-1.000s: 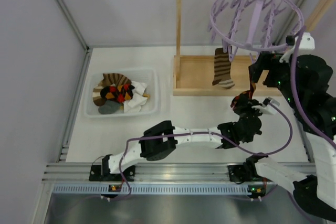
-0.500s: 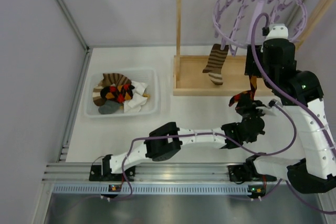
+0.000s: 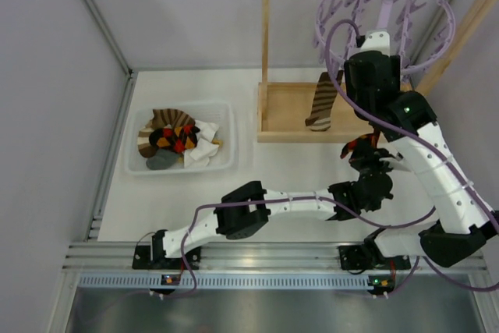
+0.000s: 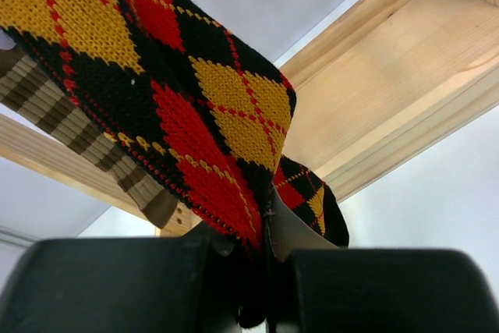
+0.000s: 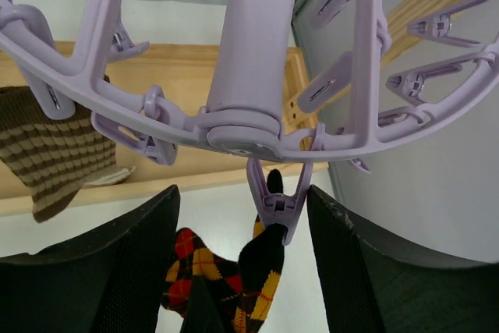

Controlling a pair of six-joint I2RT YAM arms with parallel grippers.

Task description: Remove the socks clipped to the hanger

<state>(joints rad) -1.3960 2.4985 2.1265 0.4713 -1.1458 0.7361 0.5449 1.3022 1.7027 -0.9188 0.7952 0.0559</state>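
Lavender hanger (image 5: 249, 52): only the right wrist view shows one peg (image 5: 277, 202) biting the diamond-patterned sock (image 5: 249, 278), with the right gripper (image 5: 240, 220) spread wide either side of it. The left wrist view shows the left gripper (image 4: 269, 271) clenched on that sock. A striped sock (image 3: 322, 103) hangs clipped. The clear bin (image 3: 228, 126) holds several socks (image 3: 175, 138).

A pale wooden rack frame (image 3: 265, 44) stands at the back of the white table (image 3: 296, 164). Left of it sits a clear plastic bin (image 3: 231, 138) holding a plain grey sock (image 3: 161, 161).
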